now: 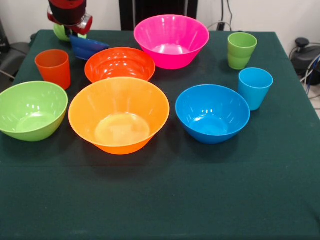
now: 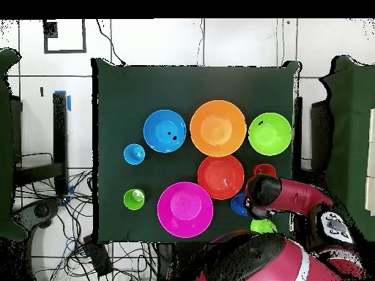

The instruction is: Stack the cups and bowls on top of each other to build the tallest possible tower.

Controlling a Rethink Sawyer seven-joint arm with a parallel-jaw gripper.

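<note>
Bowls [image 1: 119, 115] and cups [image 1: 255, 87] stand apart, glossy, open upward.

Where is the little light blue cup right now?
In the front view the light blue cup stands upright on the table's right side, just right of the blue bowl and in front of the green cup.

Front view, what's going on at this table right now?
Nothing is stacked yet: the bowls and cups all stand apart on the green table. The robot's hand is down at a back corner, over the small dark blue bowl and the small green bowl; it grips the dark blue one by its rim. The large orange bowl, red-orange bowl, pink bowl, blue bowl, lime green bowl and three cups sit untouched.
</note>
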